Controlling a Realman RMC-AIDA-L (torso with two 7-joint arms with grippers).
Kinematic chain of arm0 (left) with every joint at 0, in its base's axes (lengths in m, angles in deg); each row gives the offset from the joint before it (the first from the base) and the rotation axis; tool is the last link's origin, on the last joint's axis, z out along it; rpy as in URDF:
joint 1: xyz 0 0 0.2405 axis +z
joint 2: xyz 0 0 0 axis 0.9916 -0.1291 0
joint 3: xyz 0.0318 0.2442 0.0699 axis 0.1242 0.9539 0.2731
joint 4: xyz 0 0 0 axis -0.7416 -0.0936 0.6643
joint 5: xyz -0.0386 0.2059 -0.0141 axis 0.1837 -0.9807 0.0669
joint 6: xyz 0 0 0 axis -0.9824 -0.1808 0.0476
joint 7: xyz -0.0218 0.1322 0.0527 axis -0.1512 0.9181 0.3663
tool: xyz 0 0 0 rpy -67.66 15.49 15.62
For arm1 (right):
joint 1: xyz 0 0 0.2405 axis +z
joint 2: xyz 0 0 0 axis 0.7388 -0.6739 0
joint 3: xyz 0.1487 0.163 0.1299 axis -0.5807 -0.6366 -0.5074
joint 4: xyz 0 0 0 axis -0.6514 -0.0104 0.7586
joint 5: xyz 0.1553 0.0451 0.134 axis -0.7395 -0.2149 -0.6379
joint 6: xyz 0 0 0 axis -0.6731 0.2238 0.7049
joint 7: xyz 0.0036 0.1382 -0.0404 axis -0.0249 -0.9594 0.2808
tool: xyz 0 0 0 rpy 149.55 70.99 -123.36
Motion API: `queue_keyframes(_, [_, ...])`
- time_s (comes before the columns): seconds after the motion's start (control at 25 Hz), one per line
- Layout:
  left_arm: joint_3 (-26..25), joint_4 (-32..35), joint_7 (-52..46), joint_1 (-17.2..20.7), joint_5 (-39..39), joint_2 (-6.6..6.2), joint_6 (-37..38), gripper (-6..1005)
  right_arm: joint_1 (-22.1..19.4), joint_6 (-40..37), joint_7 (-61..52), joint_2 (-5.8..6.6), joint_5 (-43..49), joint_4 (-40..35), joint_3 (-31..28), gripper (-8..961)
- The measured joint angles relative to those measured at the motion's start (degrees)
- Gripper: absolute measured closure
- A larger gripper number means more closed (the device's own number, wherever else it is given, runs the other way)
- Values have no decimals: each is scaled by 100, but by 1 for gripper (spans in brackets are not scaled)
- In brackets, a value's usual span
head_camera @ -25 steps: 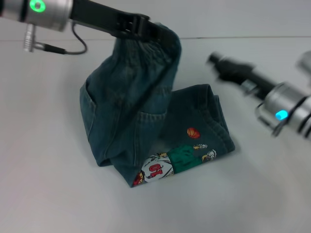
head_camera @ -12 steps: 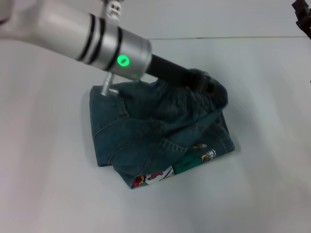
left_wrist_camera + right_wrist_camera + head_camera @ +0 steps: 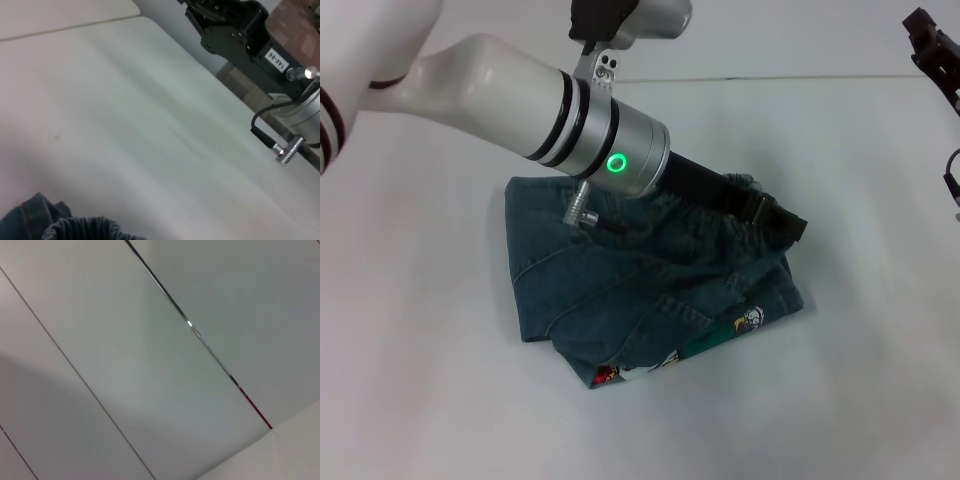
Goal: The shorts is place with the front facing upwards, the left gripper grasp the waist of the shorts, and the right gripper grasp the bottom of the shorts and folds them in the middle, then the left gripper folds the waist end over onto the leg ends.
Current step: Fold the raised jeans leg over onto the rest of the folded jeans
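Observation:
The denim shorts [image 3: 610, 290] lie folded on the white table, with bits of the cartoon patch [image 3: 748, 321] showing along the near edge. My left gripper [image 3: 775, 218] reaches across from the upper left. It is opening at the gathered waist, held low over the right side of the pile just above the leg ends [image 3: 790, 285]. The puckered waistband [image 3: 82, 227] also shows at the edge of the left wrist view. My right gripper [image 3: 926, 38] hangs at the far right, well off the shorts, and its stickered body [image 3: 240, 35] appears in the left wrist view. The right wrist view shows only pale surfaces.
The white table [image 3: 440, 400] spreads all around the shorts. A seam line [image 3: 820, 77] runs across the back of the table. The table's right edge [image 3: 235, 90] drops to a brownish floor beyond.
My left gripper has swung the raised waist down and rightward, laying the denim over the lower half. The right arm has pulled back up to the far right edge.

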Motion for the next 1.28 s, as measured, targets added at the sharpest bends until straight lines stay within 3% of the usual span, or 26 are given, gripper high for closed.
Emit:
queue_keyframes(0.4, [172,-34,487,122,339,26,-261,405,-40,81,55,-11,6,100,63,938])
queue_keyframes(0.56, [437,-33,859,195,584,25,-513,250,-41,139,62,-10,6,144,69,939])
queue_keyframes(0.76, [1118,10,1202,278,807,27,-1024,106,-81,202,74,-10,3,153,76,939])
queue_keyframes(1.28, [1890,389,1412,301,920,-8,-1734,106,-194,361,205,-19,-140,156,-1,939])
